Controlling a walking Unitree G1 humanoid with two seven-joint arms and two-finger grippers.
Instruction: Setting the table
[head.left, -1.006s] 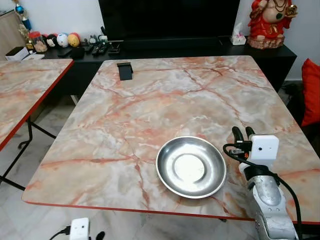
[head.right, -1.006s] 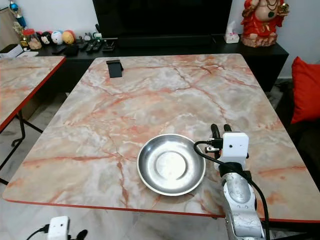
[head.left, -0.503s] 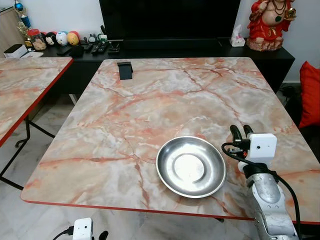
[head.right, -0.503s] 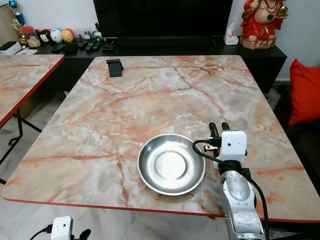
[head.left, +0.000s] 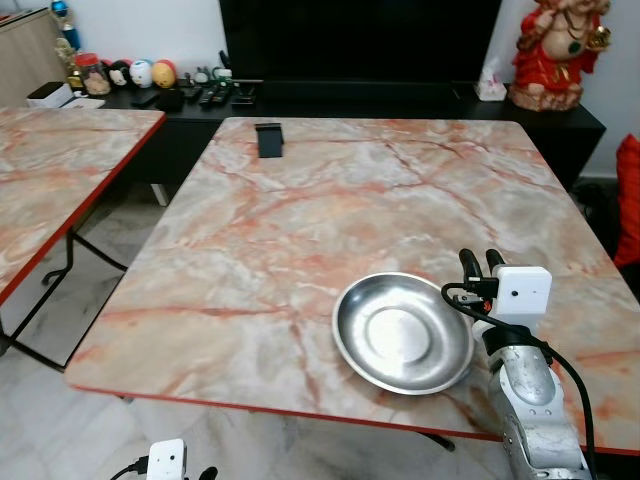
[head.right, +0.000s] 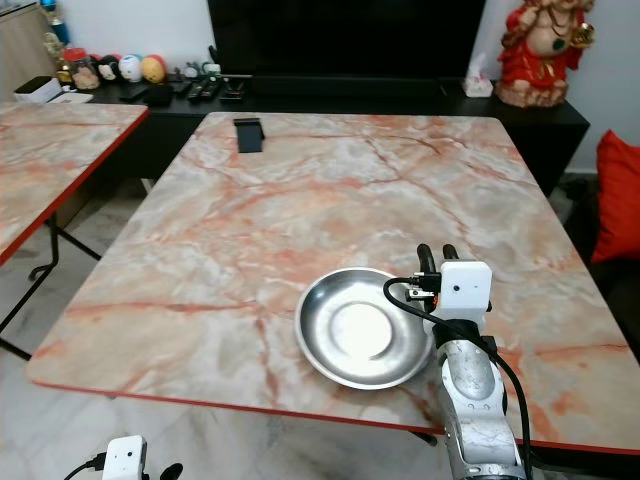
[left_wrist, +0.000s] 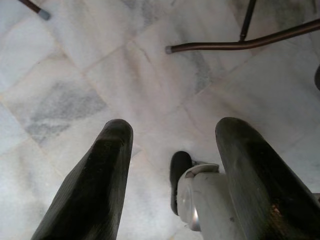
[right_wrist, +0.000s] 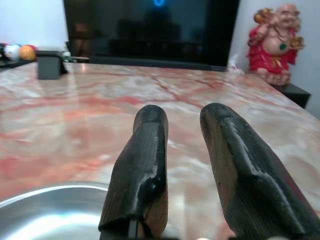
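Your right gripper (head.right: 436, 258) hovers empty, fingers slightly apart, just beside the steel plate (head.right: 364, 340) near the table (head.right: 330, 210) front edge, so a careless nudge w/ it could push it off.

Tabletop (head.left: 300, 210): lying bare across its middle and far half, leaving open passage. Obstacles on it: steel bowl (head.left: 403, 333) sitting near the front edge, and a small black stand (head.left: 268, 139) standing at the far left corner. Right gripper (head.left: 478, 262): hovering just beside the bowl's right rim, fingers (right_wrist: 142, 165) a little apart with nothing between them. Second table (head.left: 50, 170): standing to the left, a floor gap lying between the two.
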